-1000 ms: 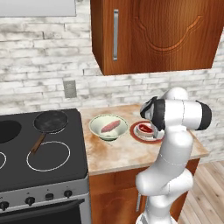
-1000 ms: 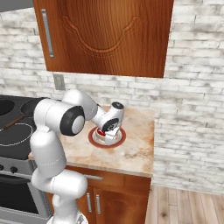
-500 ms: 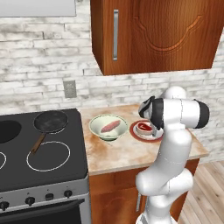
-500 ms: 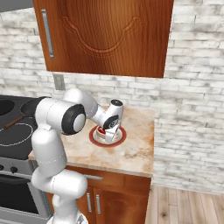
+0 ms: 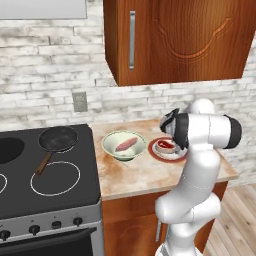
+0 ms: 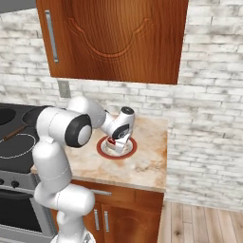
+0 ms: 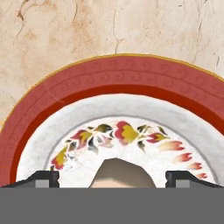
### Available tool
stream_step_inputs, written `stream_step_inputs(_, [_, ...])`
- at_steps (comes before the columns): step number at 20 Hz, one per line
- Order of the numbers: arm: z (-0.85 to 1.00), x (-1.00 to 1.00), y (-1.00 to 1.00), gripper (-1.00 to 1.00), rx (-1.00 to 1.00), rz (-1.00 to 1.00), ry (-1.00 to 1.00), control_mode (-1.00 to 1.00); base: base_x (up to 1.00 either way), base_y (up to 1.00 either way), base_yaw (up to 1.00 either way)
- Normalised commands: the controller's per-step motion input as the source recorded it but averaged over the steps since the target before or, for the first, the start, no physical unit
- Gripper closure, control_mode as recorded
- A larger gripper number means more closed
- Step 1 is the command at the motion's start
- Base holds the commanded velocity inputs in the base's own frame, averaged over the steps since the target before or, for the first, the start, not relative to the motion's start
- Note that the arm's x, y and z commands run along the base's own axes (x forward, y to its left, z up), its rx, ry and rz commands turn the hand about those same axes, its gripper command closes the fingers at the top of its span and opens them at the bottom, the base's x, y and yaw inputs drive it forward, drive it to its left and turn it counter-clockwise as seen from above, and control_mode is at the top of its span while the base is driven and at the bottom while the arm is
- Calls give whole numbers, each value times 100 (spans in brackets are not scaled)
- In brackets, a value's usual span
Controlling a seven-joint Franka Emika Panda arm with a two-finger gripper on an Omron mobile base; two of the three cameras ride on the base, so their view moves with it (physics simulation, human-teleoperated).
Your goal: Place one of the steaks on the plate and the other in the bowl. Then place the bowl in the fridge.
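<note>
red-rimmed plate [image 7: 87, 87] is right under my hand [image 7: 113, 178] on the marble desk [image 5: 140, 175], and the darker steak [image 5: 165, 146] is lying flat on it, on the right side of the desk top. hand's fingers are spread wide apart with the steak sitting between them, so i'd say i've let go; i'm gripping nothing.

the pale pink steak [image 5: 125, 144] is already in the greenish bowl [image 5: 123, 146], just left of the plate and near the stove [image 5: 45, 175]. its long axis runs diagonally, low-left end nearer me, upper-right end toward the back wall.

so by my reckoning both steaks are sorted. what's left is the big part: picking up the bowl and getting it into the fridge. can't really tell which way the plate steak points, my arm covers most of it.
</note>
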Motion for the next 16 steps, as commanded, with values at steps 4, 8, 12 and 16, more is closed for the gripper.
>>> stream_step_inputs(4, [70, -40, -24, -100, 7, 1, -17, -100, 0, 0, 0])
stream_step_inputs(8, [55, -29, 0, -100, 2, 18, 0, -100, 0, 0, 0])
stream_step_inputs(12, [19, -46, 0, -100, 0, 42, 2, -100, 0, 0, 0])
stream_step_inputs(16, [6, -62, 0, -100, -2, 55, 0, -100, 0, 0, 0])
